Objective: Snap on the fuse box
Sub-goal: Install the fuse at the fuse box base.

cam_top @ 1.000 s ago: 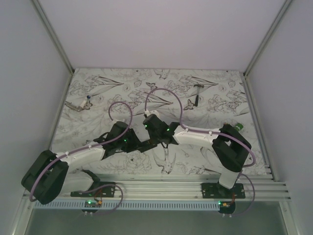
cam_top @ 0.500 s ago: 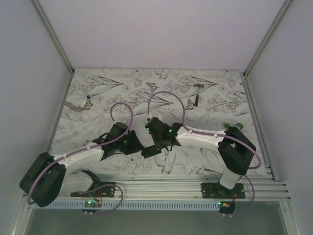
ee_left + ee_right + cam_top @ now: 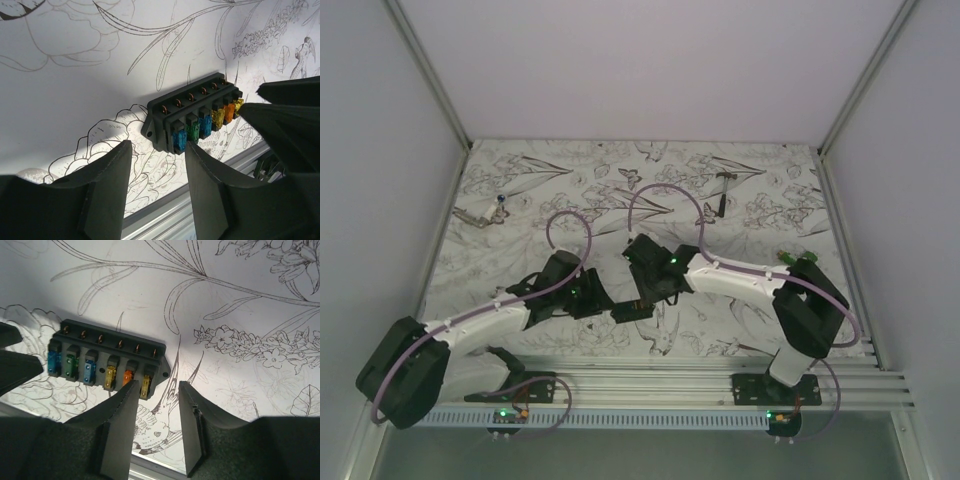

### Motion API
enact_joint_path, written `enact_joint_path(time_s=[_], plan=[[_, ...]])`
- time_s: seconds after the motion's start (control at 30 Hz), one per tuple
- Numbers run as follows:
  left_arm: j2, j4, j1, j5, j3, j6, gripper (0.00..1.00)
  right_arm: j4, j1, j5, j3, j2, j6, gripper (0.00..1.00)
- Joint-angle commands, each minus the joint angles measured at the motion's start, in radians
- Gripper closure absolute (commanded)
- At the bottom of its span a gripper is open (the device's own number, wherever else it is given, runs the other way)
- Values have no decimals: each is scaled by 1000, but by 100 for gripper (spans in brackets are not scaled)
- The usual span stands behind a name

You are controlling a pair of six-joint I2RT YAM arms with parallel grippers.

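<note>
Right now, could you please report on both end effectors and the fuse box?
Left end effector open, empty. Right end effector open, empty. Fuse box resting on the table between them, coloured fuses showing. Nothing blocking it.

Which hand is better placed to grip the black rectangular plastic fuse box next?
Probably the left hand: its open jaws line up with the blue-fuse end of the black rectangular plastic fuse box. The right hand has its gap beside the box's other end.
</note>
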Motion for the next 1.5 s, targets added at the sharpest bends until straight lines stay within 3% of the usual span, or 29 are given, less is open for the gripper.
enact_joint_path(time_s=[0.0, 0.23, 0.5, 0.9, 1.1, 1.47], plan=[[23, -31, 5, 37, 16, 23, 51, 46, -39, -80, -14, -73, 14, 58], [46, -31, 5, 53, 44, 34, 51, 158, -107, -262, -113, -128, 27, 71], [86, -31, 4, 69, 60, 39, 53, 182, -119, -302, -149, -119, 31, 85], [104, -31, 1, 73, 67, 41, 54, 203, -138, -315, -153, -95, 31, 89], [107, -29, -2, 76, 75, 43, 54, 188, -139, -326, -152, -63, 34, 97], [190, -23, -13, 73, 81, 42, 56, 14, -138, -235, -151, 68, 11, 100]])
